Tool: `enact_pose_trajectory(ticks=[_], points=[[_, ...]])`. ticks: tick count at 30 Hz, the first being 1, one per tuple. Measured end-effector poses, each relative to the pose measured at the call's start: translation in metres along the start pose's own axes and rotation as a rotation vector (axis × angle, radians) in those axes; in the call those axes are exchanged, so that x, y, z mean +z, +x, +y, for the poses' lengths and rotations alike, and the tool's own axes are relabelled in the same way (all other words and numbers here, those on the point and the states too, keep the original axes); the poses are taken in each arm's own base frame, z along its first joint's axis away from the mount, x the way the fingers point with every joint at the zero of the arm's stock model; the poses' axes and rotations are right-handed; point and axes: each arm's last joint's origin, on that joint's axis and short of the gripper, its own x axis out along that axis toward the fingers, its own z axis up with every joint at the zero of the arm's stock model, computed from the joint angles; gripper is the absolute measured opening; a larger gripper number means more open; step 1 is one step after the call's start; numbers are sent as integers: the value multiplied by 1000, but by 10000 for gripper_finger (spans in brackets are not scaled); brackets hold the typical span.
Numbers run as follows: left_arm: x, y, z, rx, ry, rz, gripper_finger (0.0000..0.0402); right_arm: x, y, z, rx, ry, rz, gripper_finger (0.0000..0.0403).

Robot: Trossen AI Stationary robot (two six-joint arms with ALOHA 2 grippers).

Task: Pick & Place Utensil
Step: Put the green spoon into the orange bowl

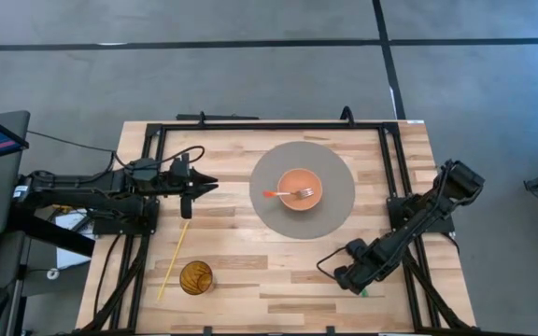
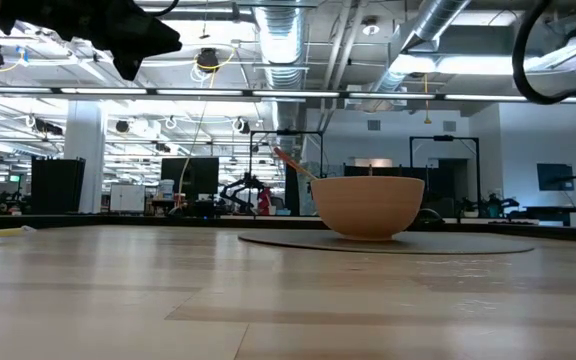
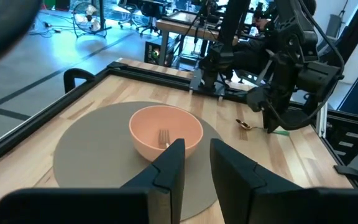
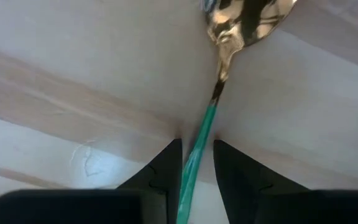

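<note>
A spoon with a green handle (image 4: pixel 202 140) and a shiny bowl (image 4: pixel 247 18) lies flat on the wood near the table's right near corner. My right gripper (image 4: pixel 197 149) (image 1: pixel 353 277) is low over it, pointing down. It is open by a narrow gap, one finger on each side of the handle. An orange bowl (image 1: pixel 300 189) stands on a round grey mat (image 1: pixel 330 219) and holds a fork with an orange handle (image 1: pixel 288 194). My left gripper (image 3: pixel 197 155) (image 1: pixel 204 184) hovers left of the mat, slightly open, holding nothing. My right gripper's fingers (image 4: pixel 166 168) stand across the spoon's green handle (image 4: pixel 194 165), just behind the metal neck, coming from above. The handle runs slanting through the gap, close to one finger. Whether either finger touches it I cannot tell. The spoon lies on the table.
An amber glass (image 1: pixel 195 277) stands near the table's left near corner, with a long yellow stick (image 1: pixel 172 261) lying beside it. A black frame (image 1: pixel 250 123) runs round the table's far and side edges. Bare wood lies between the glass and my right gripper.
</note>
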Motion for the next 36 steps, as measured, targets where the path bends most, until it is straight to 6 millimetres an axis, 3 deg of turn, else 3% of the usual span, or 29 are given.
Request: enact_pose_trajectory(ticks=[4,10,17,23,27,33,36], points=[[0,0,0,0,-7,0,76,1,0,-1,-8,-28,-10,77],[0,0,0,0,-7,0,76,9,-1,3,-4,-73,-14,12],[0,0,0,0,-7,0,76,20,-10,15,19,-126,-3,20],[0,0,0,-1,-6,-3,76,29,-47,36,4,-213,-10,8],[1,0,0,-2,-6,-8,76,48,-81,52,11,-299,-42,15],[1,0,0,-2,-4,-11,76,97,-129,67,85,-464,-45,5],[1,0,0,-2,-4,-12,76,130,-148,66,103,-502,-60,7]])
